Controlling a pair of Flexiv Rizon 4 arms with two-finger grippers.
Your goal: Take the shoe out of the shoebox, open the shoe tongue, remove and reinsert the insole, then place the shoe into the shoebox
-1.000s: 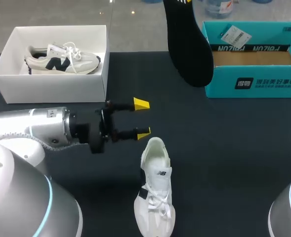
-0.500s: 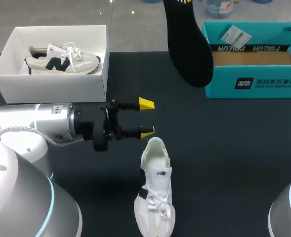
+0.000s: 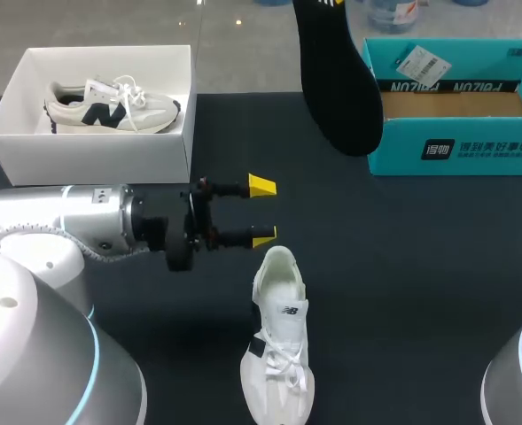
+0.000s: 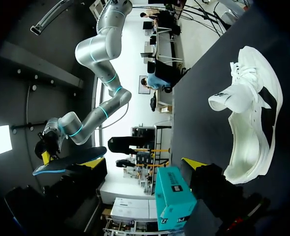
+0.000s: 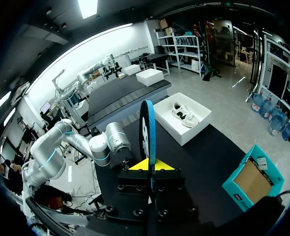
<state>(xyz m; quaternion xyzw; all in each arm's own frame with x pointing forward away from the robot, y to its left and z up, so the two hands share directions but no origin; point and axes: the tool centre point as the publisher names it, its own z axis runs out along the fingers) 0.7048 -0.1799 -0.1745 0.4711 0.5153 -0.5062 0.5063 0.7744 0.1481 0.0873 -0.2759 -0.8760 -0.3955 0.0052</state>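
Observation:
A white shoe [image 3: 279,350] lies on the dark table near its front edge, heel toward the far side. My left gripper [image 3: 262,211] hangs open just beyond and left of the heel, nothing between its fingers; in the left wrist view the shoe [image 4: 250,115], upright on its sole, appears sideways, beside the open gripper [image 4: 142,164]. The black insole [image 3: 336,75] hangs high over the table. My right gripper [image 5: 150,166] is shut on the insole [image 5: 147,130], which stands edge-on between its yellow tips. The teal shoebox [image 3: 455,150] stands open at the far right.
A white box [image 3: 92,155] at the far left holds a second, cream and navy shoe [image 3: 110,106]. Dark tabletop stretches between the white shoe and the teal box [image 5: 253,179].
My left gripper shifted slightly right and toward the far side, nearer the shoe's heel, then held still. The insole and the shoe stayed where they were.

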